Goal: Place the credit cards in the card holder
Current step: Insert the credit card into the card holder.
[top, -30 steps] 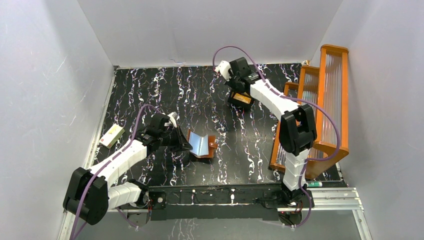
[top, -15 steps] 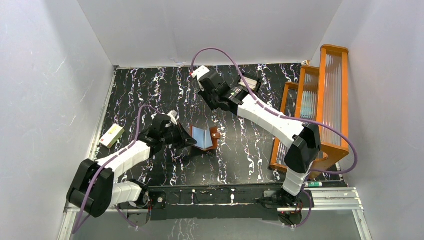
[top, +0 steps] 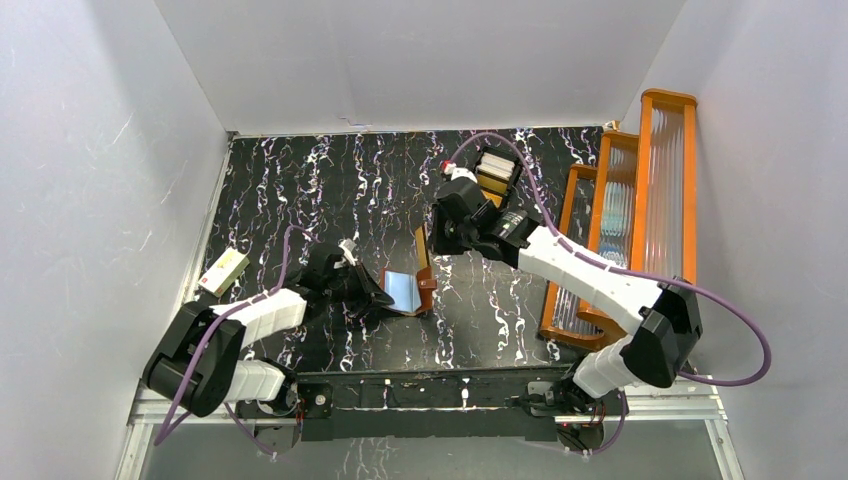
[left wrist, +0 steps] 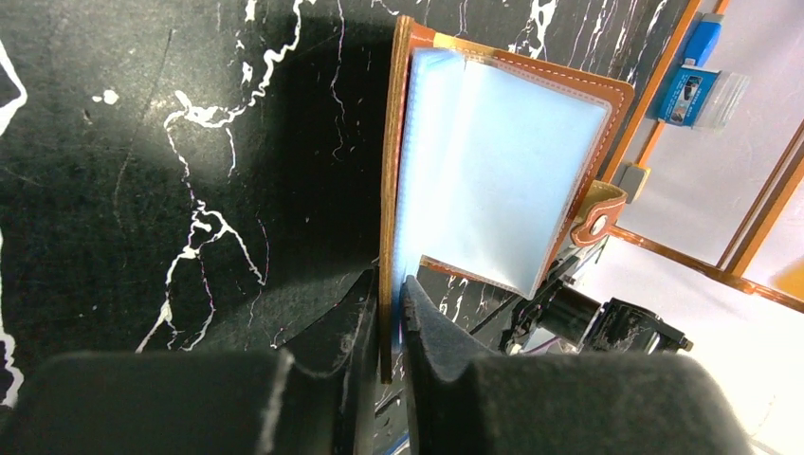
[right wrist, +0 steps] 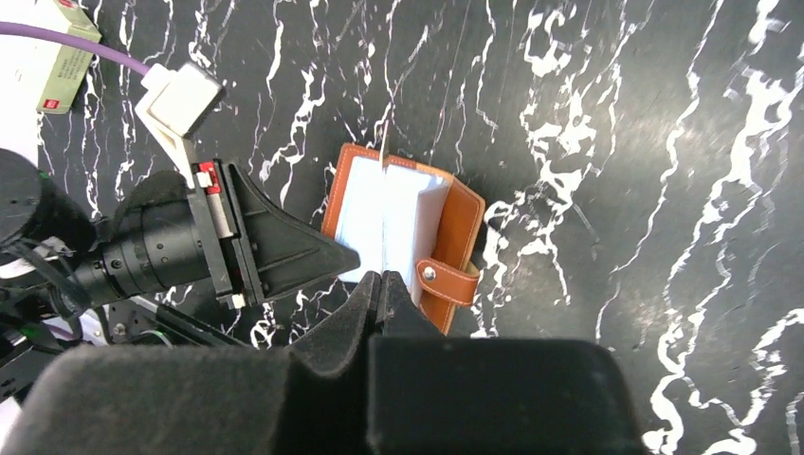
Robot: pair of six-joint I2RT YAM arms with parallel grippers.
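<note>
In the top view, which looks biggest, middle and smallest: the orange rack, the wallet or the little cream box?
Largest to smallest:
1. orange rack, by far the biggest
2. wallet
3. cream box, which looks about as long as the wallet but much slimmer

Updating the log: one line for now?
left gripper: pinching open card holder | right gripper: holding credit card edge-on over it | not yet inserted

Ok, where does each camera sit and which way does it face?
Top external: above, behind the bases, facing down on the table; left arm and right arm show.
Left wrist: low, facing along the left claw, which pinches the card holder.
Right wrist: high, facing down past the right claw and its card.
All share the card holder.
</note>
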